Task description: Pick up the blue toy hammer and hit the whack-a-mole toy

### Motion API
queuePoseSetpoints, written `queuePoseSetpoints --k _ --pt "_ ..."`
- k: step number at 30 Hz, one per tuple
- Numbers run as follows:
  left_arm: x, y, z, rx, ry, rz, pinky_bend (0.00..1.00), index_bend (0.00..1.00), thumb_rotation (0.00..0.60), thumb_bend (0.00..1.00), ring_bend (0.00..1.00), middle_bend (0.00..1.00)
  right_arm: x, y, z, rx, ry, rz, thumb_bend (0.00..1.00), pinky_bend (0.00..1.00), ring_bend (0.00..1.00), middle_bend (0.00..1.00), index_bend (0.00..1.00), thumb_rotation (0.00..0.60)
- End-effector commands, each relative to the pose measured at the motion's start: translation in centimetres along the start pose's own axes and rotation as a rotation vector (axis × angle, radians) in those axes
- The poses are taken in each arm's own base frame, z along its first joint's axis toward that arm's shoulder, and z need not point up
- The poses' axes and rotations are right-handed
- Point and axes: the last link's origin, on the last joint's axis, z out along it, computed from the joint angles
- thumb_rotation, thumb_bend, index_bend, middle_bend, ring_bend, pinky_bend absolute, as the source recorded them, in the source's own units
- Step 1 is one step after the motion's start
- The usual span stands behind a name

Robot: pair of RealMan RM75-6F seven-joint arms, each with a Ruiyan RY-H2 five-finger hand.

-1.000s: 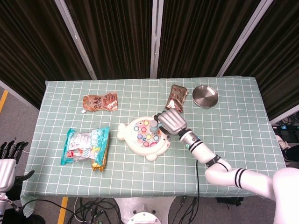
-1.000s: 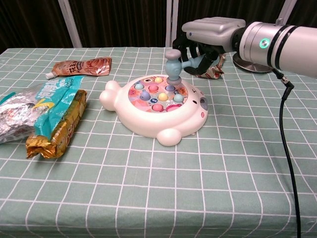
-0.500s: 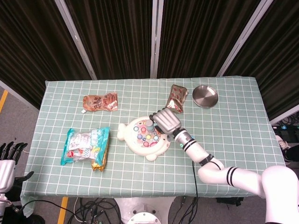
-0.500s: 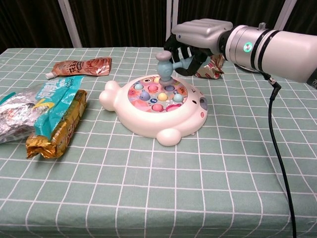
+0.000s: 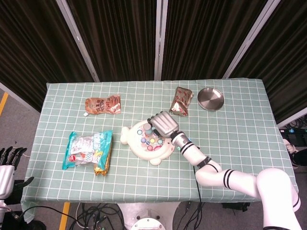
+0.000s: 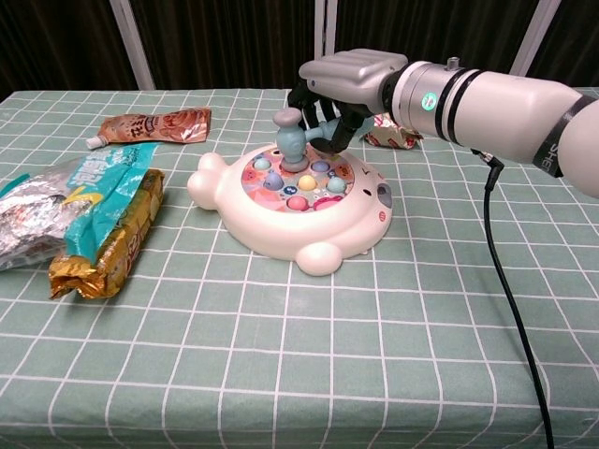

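Note:
The white whack-a-mole toy [image 6: 309,224] [image 5: 154,152] with coloured pegs lies mid-table. My right hand [image 6: 348,82] [image 5: 163,124] hovers over its far side and grips the blue toy hammer [image 6: 293,140] by the handle. The hammer's head stands upright with its lower end on or just above the pegs at the toy's back left. In the head view the hand covers most of the hammer [image 5: 149,130]. My left hand [image 5: 8,165] hangs off the table's left edge, fingers spread, holding nothing.
An orange pouch [image 6: 150,125] lies at the back left, a pile of snack bags [image 6: 84,210] at the left. A brown packet [image 5: 181,101] and a metal dish [image 5: 210,98] lie behind the toy on the right.
My right hand has carried the hammer leftward across the toy, from the back right pegs to the back left ones, and a little lower. The left hand has barely moved.

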Motion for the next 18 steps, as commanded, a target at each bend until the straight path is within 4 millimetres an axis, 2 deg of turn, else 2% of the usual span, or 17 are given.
queuePoseSetpoints --k 1,9,18 --pt "0.0 0.0 0.0 0.0 0.0 -0.001 0.02 0.14 0.6 0.0 0.05 0.14 0.2 -0.1 -0.1 0.001 0.01 0.006 0.52 0.66 0.53 0.67 0.7 0.6" --pt "0.1 0.0 0.0 -0.004 0.009 -0.002 0.02 0.14 0.6 0.0 0.05 0.14 1.8 0.3 0.0 -0.012 0.065 0.048 0.52 0.66 0.53 0.67 0.7 0.6" --pt "-0.1 -0.2 -0.2 0.007 0.003 -0.004 0.02 0.14 0.6 0.0 0.05 0.14 0.8 0.9 1.4 -0.057 0.033 0.044 0.52 0.66 0.53 0.67 0.7 0.6"
